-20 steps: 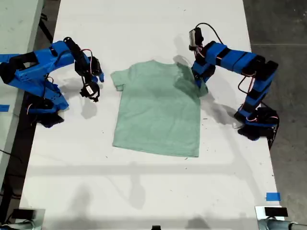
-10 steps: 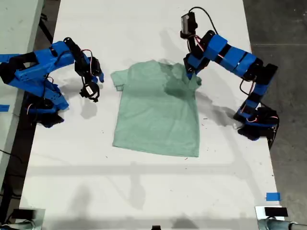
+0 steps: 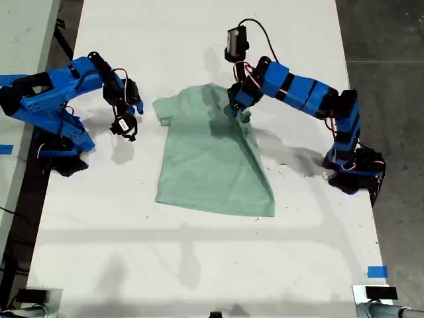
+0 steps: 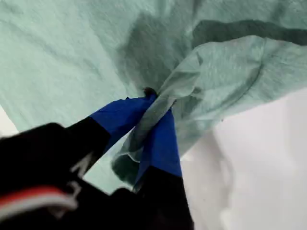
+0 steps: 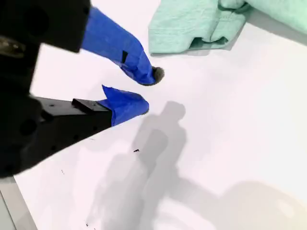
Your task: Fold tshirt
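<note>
The pale mint-green tshirt [image 3: 205, 165] lies on the white table, its edge on the exterior view's right lifted and drawn inward over the body. My first gripper [image 3: 237, 110] is shut on the bunched sleeve cloth [image 4: 192, 86], which is pinched between its blue fingertips [image 4: 160, 143]. My second gripper [image 3: 127, 130] hovers over bare table on the exterior view's left, a short way from the tshirt's other sleeve [image 5: 192, 28]. Its blue fingertips [image 5: 124, 105] stand a small gap apart with nothing between them.
The white table [image 3: 199, 265] runs to edges on both sides of the exterior view. Blue tape marks sit at the exterior view's lower right [image 3: 376, 271] and far left [image 3: 5, 149]. Both arm bases [image 3: 351, 172] stand beside the tshirt.
My first gripper has carried the sleeve up and toward the exterior view's left, pulling that side of the tshirt over the body. The second arm has stayed still.
</note>
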